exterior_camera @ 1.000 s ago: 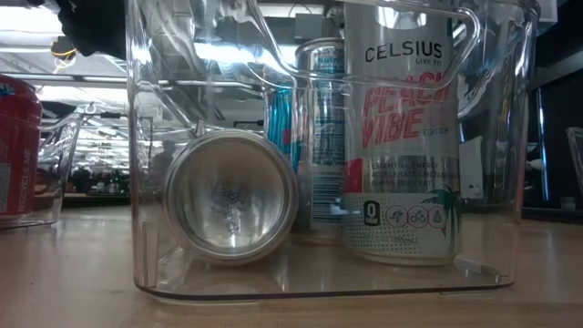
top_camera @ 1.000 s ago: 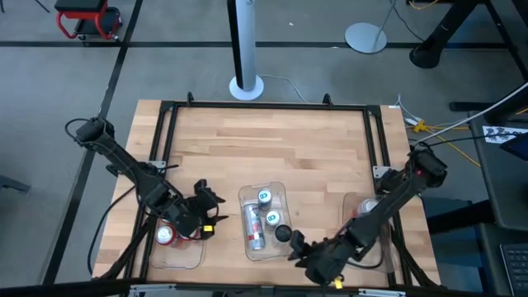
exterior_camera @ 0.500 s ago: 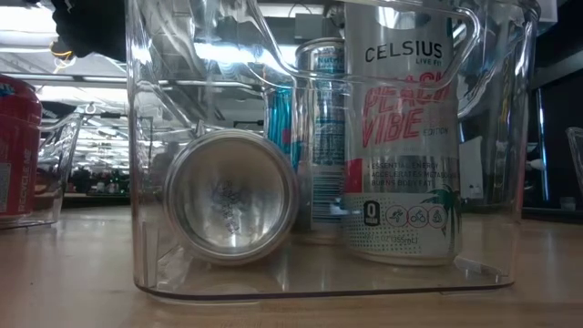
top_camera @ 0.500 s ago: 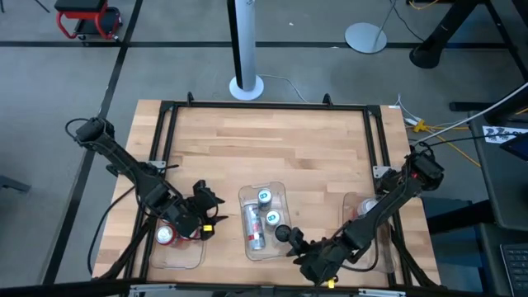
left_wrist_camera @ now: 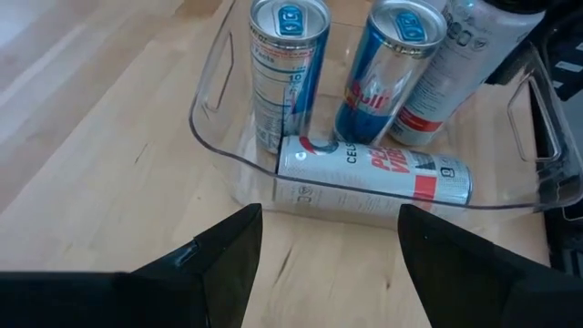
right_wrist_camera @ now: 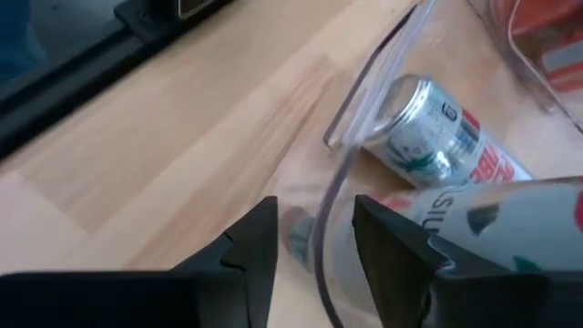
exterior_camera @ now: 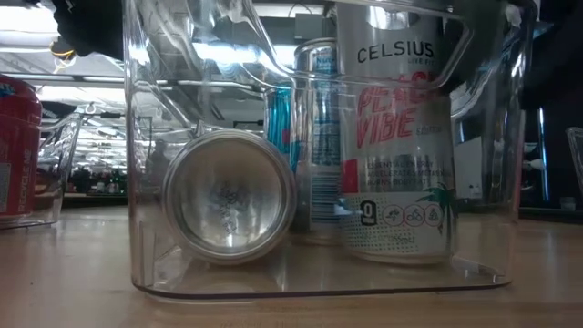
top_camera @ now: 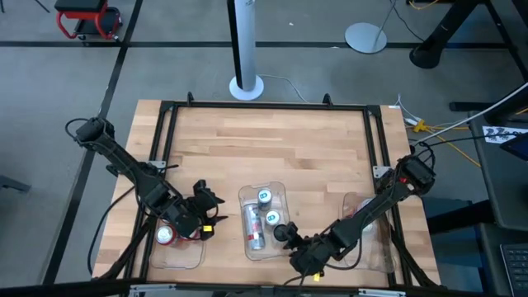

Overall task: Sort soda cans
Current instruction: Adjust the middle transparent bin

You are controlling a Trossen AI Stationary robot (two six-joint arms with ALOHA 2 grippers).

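Note:
The middle clear bin (top_camera: 262, 247) holds several soda cans. Two blue-and-silver ones (left_wrist_camera: 290, 64) and a white dark-topped one (exterior_camera: 396, 155) stand upright, and a white-and-red one (left_wrist_camera: 373, 173) lies on its side. More than one red can (top_camera: 167, 235) is in the left bin (top_camera: 183, 256). My left gripper (top_camera: 205, 211) hovers open between the left and middle bins. My right gripper (top_camera: 290, 239) is open at the middle bin's near right corner, beside the dark-topped can (top_camera: 283, 233). My right gripper (right_wrist_camera: 316, 237) has the middle bin's clear wall (right_wrist_camera: 326, 214) between its fingers, one finger inside and one outside. It comes in low from the table's near right. The gap is wider than the wall, and I cannot tell which finger touches it. The bin rests on the table.
A third clear bin (top_camera: 356, 203) sits at the right, partly under my right arm. A black frame (top_camera: 264, 105) runs round the wooden tabletop, whose far half is bare wood (top_camera: 272, 148).
My right gripper has moved toward the table's left, up to the middle bin's near right corner. In the low view, the bin and the upright white can inside it have shifted slightly sideways. The left arm has kept still.

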